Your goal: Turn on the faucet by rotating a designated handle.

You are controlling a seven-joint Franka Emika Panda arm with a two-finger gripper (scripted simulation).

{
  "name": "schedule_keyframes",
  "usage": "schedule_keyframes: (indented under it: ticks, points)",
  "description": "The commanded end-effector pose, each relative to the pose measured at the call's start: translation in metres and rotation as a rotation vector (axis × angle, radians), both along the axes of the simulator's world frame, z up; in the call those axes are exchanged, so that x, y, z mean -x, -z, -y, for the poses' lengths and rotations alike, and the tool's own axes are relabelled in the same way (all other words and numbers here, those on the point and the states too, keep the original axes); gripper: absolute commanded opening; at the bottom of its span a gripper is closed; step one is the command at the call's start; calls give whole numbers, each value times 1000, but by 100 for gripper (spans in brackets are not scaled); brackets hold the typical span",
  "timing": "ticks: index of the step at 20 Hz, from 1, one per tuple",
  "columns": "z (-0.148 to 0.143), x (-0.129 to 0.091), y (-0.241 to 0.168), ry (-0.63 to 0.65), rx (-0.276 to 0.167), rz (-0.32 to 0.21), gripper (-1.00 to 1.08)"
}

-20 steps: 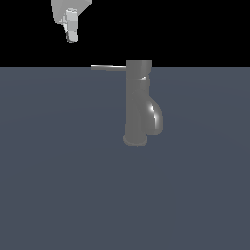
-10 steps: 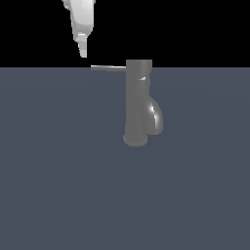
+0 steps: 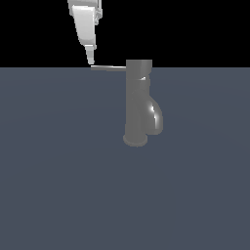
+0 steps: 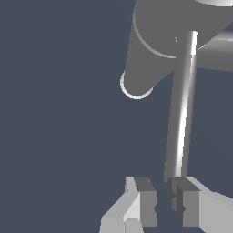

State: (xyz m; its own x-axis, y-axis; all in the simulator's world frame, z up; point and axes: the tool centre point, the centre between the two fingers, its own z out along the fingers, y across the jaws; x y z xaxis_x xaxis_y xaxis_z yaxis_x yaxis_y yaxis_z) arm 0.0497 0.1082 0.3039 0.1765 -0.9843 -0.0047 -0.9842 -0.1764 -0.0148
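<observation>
Faucet (image 3: 138, 102) stands on a plain slate-grey floor (image 3: 58, 185); black backdrop; hand (image 4: 163, 204) fingers slightly apart at handle (image 3: 108, 67) tip.

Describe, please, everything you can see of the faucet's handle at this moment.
The handle is a thin, flat, straight bar of grey metal with a bright sheen along its length in the wrist view. It sticks out level from the top of the upright faucet, toward the exterior view's left, on the side away from the spout bulge. Its free end lies at the tips of the gripper, which hangs above it with a narrow gap between the fingers; whether they touch the bar cannot be told.
</observation>
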Motion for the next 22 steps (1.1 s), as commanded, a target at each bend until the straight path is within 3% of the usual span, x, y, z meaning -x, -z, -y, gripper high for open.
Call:
schedule_keyframes:
  ticks: [1, 14, 22]
  points:
    - [12, -9, 13, 49, 5, -13, -100]
    - [20, -23, 20, 106, 7, -15, -100]
    - [23, -2, 20, 106, 7, -15, -100]
